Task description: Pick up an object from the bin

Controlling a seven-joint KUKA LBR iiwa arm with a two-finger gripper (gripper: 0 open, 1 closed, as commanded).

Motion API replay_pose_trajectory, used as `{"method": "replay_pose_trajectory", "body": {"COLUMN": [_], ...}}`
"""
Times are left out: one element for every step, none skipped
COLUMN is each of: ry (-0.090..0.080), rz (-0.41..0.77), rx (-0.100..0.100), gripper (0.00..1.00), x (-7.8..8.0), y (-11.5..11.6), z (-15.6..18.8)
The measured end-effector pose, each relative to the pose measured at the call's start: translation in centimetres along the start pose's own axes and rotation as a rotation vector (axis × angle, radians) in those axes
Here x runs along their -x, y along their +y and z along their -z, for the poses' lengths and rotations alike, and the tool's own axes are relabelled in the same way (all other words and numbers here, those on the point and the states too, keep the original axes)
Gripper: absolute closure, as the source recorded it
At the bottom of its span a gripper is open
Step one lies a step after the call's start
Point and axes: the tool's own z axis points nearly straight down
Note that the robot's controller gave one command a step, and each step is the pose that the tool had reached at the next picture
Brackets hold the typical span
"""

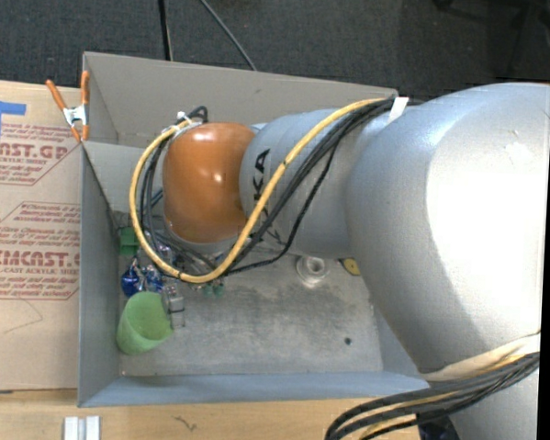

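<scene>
- While the orange-capped wrist hangs above it, the gripper (172, 303) stands just beside the green cup (144, 324), at the cup's upper right; whether it is wide or narrow cannot be told.
- Blue piece (129, 279): just above the cup.
- Small green piece (127, 239): farther above the cup.
- Clear round cap (311, 270): well right of the cup.

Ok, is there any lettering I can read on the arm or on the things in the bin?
"KA": black letters on the arm's silver link, beside the orange cover; the rest of the word is hidden.
No lettering to read on the green cup, the blue piece or the clear ring.
</scene>
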Motion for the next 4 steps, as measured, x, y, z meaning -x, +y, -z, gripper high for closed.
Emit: {"method": "replay_pose_trajectory", "body": {"ry": [-0.003, 0.002, 0.015, 0.011], "rz": [0.227, 0.308, 0.085, 0.081], "rx": [0.0, 0.009, 0.013, 0.005], "gripper": [0.0, 0.0, 0.0, 1.0], "x": [-0.4, 3.9, 3.8, 4.0], "y": [1.6, 0.2, 0.3, -0.2], "z": [-2.7, -3.2, -3.4, -3.4]}}
